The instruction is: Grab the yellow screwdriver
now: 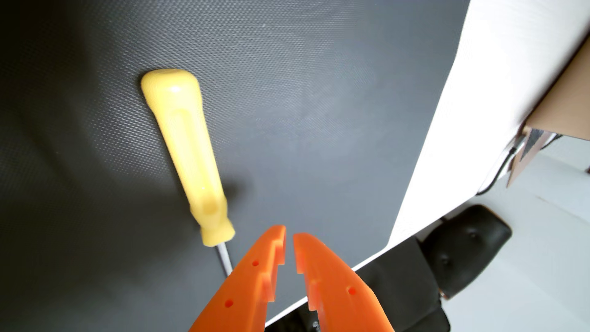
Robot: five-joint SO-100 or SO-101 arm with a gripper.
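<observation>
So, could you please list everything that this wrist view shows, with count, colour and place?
screwdriver: one, yellow handle with a thin metal shaft, lying on the mat left of centre, handle end up, shaft towards the tool
mat: one, dark grey, textured, covering most of the view
table: one, white, a strip along the mat's right edge
chair: one, black, padded, below the table at lower right
cardboard: one piece, brown, at the right edge
cable: one, black, hanging at right
tool: one, orange, two fingers, entering from the bottom edge, tips nearly together with a narrow gap, right of the shaft, holding nothing
</observation>
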